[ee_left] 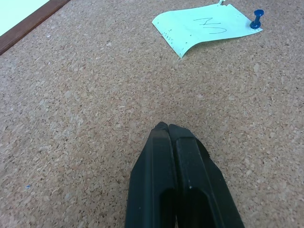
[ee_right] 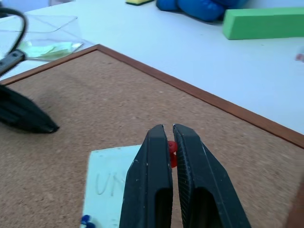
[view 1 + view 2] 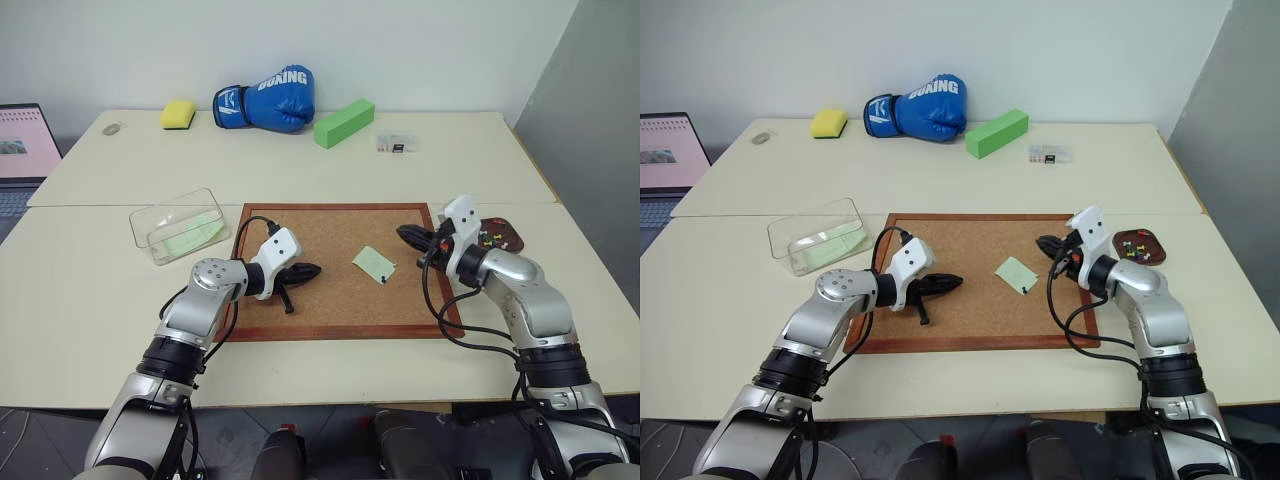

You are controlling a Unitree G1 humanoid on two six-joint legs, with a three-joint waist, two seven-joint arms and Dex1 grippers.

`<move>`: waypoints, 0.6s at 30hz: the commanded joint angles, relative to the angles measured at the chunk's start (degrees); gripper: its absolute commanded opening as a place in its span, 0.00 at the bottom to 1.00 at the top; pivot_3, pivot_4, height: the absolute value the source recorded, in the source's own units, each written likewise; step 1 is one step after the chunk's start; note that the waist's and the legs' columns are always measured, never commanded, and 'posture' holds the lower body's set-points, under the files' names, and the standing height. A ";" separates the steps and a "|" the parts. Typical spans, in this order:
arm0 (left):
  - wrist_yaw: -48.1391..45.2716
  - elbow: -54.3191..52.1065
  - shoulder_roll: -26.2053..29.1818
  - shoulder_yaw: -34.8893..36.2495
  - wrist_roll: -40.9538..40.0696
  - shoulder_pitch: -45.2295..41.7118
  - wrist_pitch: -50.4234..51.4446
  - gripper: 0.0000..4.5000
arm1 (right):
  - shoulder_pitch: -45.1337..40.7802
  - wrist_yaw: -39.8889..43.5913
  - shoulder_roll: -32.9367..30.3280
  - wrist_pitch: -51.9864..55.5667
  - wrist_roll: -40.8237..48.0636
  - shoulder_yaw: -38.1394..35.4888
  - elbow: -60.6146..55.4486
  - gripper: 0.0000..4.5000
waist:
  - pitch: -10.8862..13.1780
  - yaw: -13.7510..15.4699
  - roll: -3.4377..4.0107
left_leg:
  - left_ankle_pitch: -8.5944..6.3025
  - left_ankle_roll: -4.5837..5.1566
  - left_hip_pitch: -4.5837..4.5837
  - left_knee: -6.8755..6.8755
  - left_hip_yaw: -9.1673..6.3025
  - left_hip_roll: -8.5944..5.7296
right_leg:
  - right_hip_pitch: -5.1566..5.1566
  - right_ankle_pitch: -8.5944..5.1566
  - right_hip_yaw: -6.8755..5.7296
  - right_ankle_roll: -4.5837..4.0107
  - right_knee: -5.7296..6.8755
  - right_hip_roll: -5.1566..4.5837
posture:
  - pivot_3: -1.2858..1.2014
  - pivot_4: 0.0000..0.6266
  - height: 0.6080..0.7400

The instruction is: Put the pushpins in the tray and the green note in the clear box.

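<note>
Right fingers (image 2: 169, 137) pinch upright red pushpin (image 2: 172, 153).

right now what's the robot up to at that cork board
The right gripper is shut on a red pushpin, held above the cork board near the green note. A blue pushpin still fixes that note at one corner. The left gripper is shut and empty over the board. The tray already holds some pins, and the clear box already holds a green slip.
</note>
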 commanded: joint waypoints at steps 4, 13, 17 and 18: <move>-1.15 -0.36 0.62 -1.41 0.75 1.29 0.73 0.00 | -3.97 -13.44 -4.70 -1.11 -4.63 -9.33 9.29 0.02 | 0.00 0.00 0.00 | 0.00 0.00 0.01 0.00 0.01 0.00 | 0.00 0.00 0.01 0.00 0.00 0.00 | 0.52 0.24 1.00; -1.77 0.06 0.66 -1.70 0.86 1.10 0.41 0.00 | -9.50 -19.45 -9.32 -2.25 -4.05 -16.45 27.11 0.02 | 0.00 -0.22 0.00 | 0.00 0.01 0.04 -0.05 0.10 -0.02 | 0.01 0.00 0.09 -0.01 -0.03 -0.01 | 0.52 0.24 1.00; -1.99 0.42 0.70 -1.73 0.95 0.67 0.24 0.00 | -11.85 -18.87 -8.63 -3.54 -3.30 -16.91 31.16 0.02 | -0.01 -0.31 0.01 | 0.00 0.01 0.07 -0.05 0.13 -0.01 | 0.02 0.00 0.12 0.00 -0.01 0.00 | 0.52 0.24 1.00; -1.98 0.32 0.70 -1.71 0.95 0.65 0.32 0.00 | -12.26 -18.80 -8.37 -4.03 -3.31 -16.80 31.96 0.02 | -0.01 -0.31 0.01 | 0.00 0.01 0.06 -0.05 0.13 -0.01 | 0.02 0.00 0.12 0.00 -0.02 0.00 | 0.52 0.24 1.00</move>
